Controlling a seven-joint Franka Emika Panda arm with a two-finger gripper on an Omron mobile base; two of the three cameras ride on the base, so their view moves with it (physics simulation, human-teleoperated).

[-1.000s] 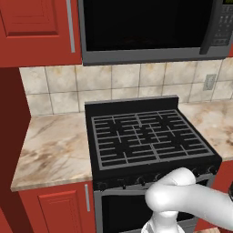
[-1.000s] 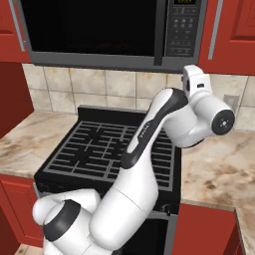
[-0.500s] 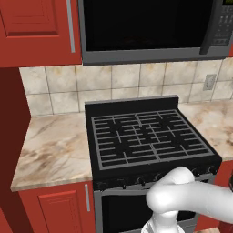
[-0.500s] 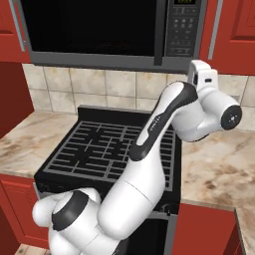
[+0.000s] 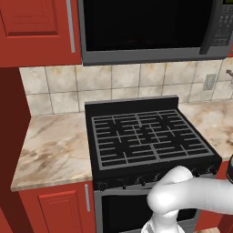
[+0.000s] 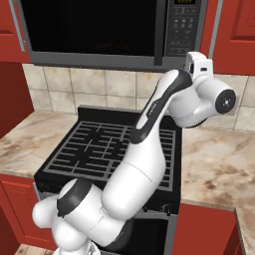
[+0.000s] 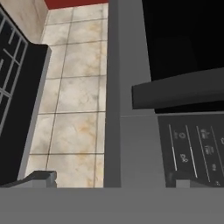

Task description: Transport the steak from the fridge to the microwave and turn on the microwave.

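1. Left base view. Microwave point(image 5: 145, 27) mounted high between red cabinets point(image 5: 38, 32), dark glass door shut, keypad point(image 5: 225, 27) at its right edge. Black grated stove point(image 5: 148, 136) directly below, marble counter point(image 5: 54, 145) to either side, tiled backsplash point(image 5: 59, 86) behind. White arm point(image 5: 191, 200) crossing low right. Wall outlet point(image 5: 210, 82) on the tiles at right. Inside of the microwave too dark to read through the glass.

2. Right base view. Arm point(image 6: 144, 149) rising from lower left, elbow bent over the stove point(image 6: 107, 147), wrist raised level with the grey lower trim of the microwave point(image 6: 99, 30), below its keypad point(image 6: 182, 30). A small green display lit at the top of the keypad; characters too small to read. Button legends not legible. Fingers hidden behind the wrist housing here.

3. Hand view. Gripper point(image 7: 109, 179) spread wide, two dark fingertips point(image 7: 41, 177) standing far apart at the bottom edge, nothing between them, nothing touched. Camera rolled sideways: stove point(image 7: 17, 87) at left, backsplash point(image 7: 74, 96) in the middle, microwave grey trim point(image 7: 127, 109) beside it, door handle point(image 7: 179, 92) as a dark bar, keypad point(image 7: 197, 146) at lower right. Pale symbols on the buttons visible, none readable as words. No brand name made out.
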